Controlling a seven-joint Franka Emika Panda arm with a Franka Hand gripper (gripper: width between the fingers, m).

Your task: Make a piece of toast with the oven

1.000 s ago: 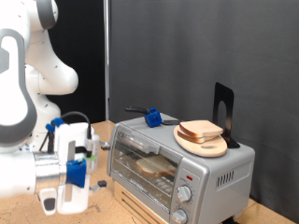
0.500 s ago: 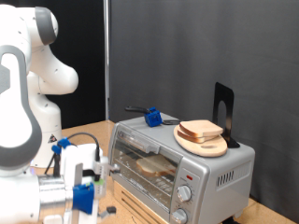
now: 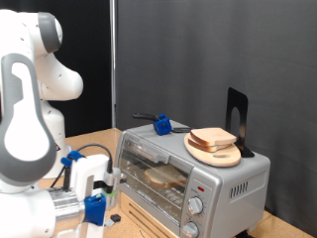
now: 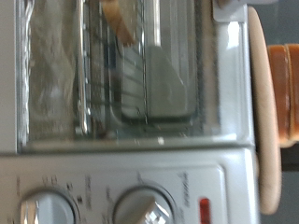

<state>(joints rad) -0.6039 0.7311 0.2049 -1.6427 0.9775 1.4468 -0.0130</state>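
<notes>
The oven (image 3: pixel 193 177) stands at the exterior view's right with its glass door shut and two knobs on its front. Two slices of toast (image 3: pixel 212 138) lie stacked on a round wooden plate (image 3: pixel 214 155) on top of the oven. My gripper (image 3: pixel 105 190) hangs low at the exterior view's left, in front of the oven door and apart from it. The wrist view shows no fingers. It shows the oven's door window (image 4: pixel 121 75), two knobs (image 4: pixel 142 207), the plate's rim (image 4: pixel 264 112) and the toast's crust (image 4: pixel 285 89). A slice of bread shows behind the glass.
A blue-handled tool (image 3: pixel 160 124) lies on the oven's top at the back. A black upright stand (image 3: pixel 236 117) is behind the plate. A dark curtain fills the background. The wooden table (image 3: pixel 99 134) extends behind the arm.
The hand has moved lower and a little towards the exterior view's right, closer to the oven's front. The toast, plate and oven have not moved.
</notes>
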